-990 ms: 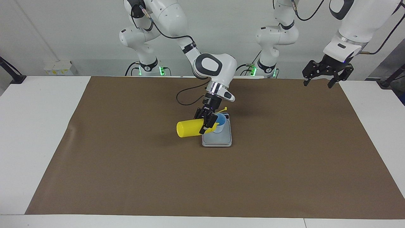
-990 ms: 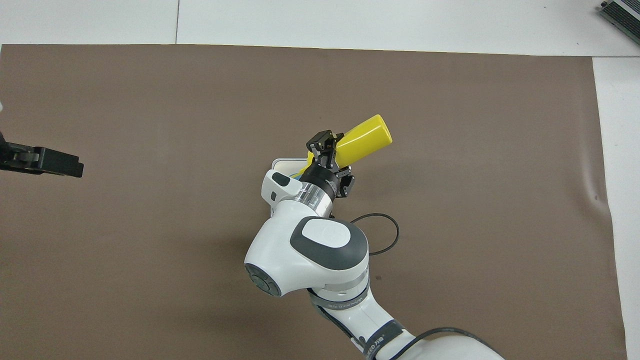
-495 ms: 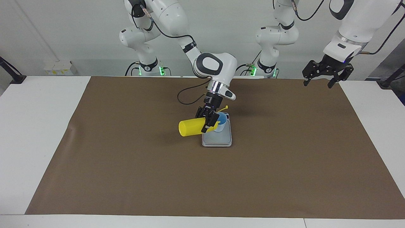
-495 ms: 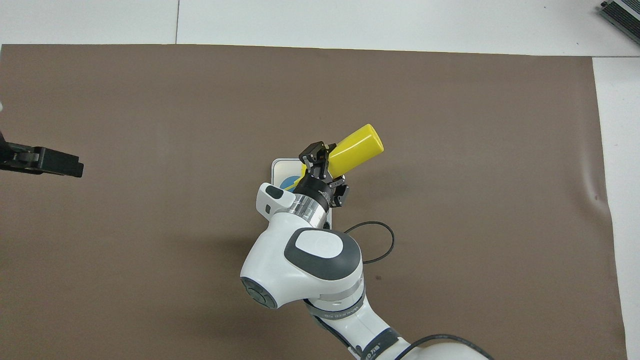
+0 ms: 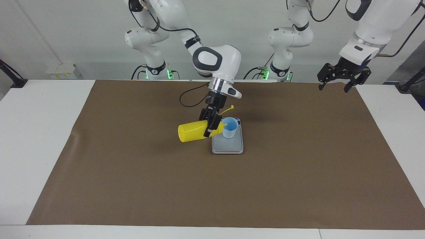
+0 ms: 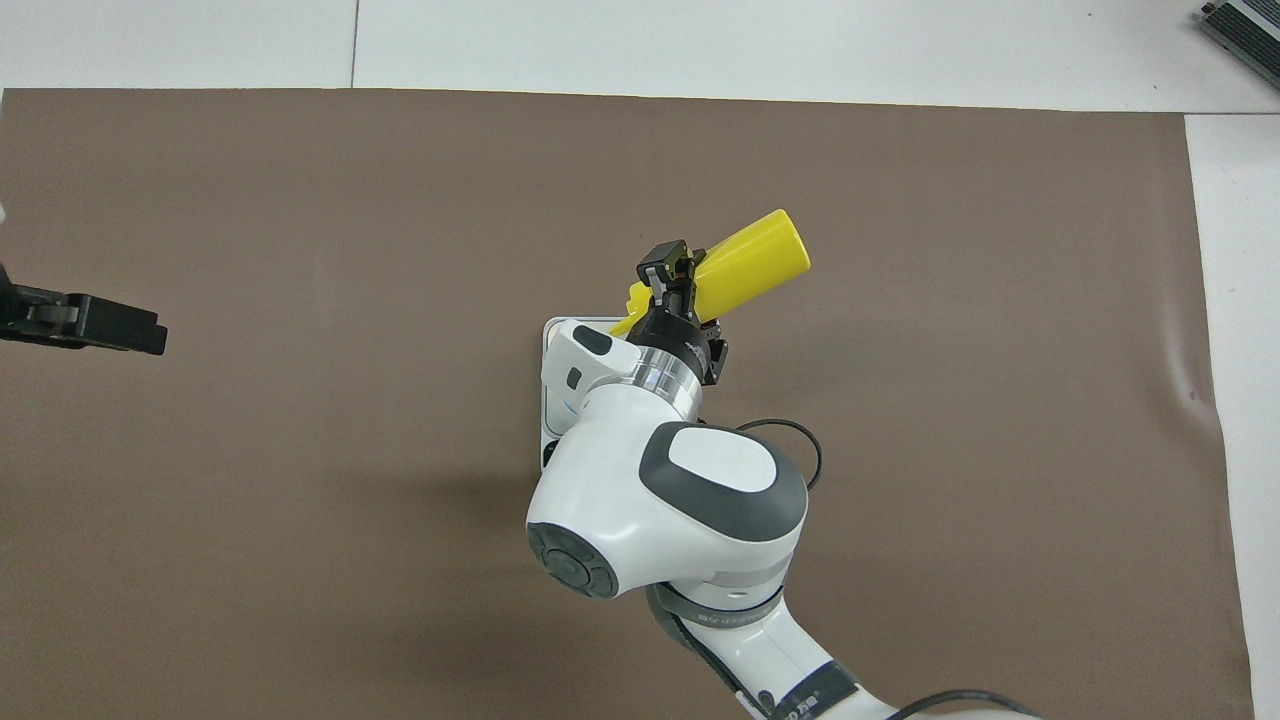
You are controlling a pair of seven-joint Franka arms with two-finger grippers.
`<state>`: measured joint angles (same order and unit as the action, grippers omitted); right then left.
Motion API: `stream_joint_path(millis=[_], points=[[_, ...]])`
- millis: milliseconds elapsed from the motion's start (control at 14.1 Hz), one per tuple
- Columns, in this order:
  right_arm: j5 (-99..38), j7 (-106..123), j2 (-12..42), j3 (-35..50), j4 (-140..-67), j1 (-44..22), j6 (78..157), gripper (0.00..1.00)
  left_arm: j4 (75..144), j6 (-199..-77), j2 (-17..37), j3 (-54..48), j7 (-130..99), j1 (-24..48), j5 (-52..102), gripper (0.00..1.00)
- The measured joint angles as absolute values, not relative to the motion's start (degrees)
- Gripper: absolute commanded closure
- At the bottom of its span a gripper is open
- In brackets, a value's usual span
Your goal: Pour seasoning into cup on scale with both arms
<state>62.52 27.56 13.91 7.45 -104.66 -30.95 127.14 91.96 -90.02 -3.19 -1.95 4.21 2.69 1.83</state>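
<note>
the right claw [image 5: 211,126] is clamped on the bright yellow plastic squeeze bottle [image 5: 192,132], lying tipped beside the small pale blue cup [image 5: 229,127] mid-surface. it looks light and squashy; hold near the nozzle. the left claw [image 5: 337,81] waits apart.

In the overhead view the cup is being hidden entirely and the scale [image 6: 553,330] mostly covered by the right arm; the left gripper [image 6: 150,335] is being cut off at the nine o'clock edge.

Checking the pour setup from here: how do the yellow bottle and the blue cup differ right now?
The yellow bottle lies tipped almost flat in the shut right gripper; the blue cup stands upright on the scale, ungripped. The bottle is longer than the cup is tall. Both sit mid-table.
</note>
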Motion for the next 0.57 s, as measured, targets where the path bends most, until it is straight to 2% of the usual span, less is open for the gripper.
stream_joint_path(millis=[283,566], points=[[52.00,27.64,9.47,7.44,-105.18,-29.23,127.01,1.00,91.96,-90.02,-3.19,-1.95,4.20,2.69,1.83,0.00],[35.76,28.06,5.76,7.37,-105.72,-24.00,126.99,1.00,91.96,-90.02,-3.19,-1.95,4.21,2.69,1.83,0.00]])
